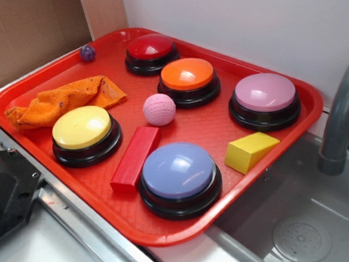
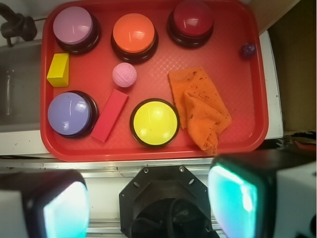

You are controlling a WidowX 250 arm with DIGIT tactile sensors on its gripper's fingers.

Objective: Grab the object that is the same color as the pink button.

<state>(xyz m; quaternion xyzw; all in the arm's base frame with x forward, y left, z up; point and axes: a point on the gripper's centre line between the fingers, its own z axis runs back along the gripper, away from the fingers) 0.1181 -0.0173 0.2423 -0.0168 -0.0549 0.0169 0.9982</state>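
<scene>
Red tray (image 1: 58, 75) holds dimpled pink ball (image 1: 159, 109).

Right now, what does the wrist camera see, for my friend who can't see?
A red tray holds five big buttons, a small pink ball beside the orange button, two blocks and an orange cloth. The open hand hangs above the near edge.

A red tray (image 2: 257, 99) holds five big buttons. The pink button (image 2: 73, 25) sits at the far left. The small pink ball (image 2: 124, 75) lies just near the orange button (image 2: 133, 32), with a red block (image 2: 109, 115) beside it. The gripper (image 2: 148, 201) is near us, off the tray, its two fingers (image 2: 233, 198) wide apart and holding nothing.
</scene>
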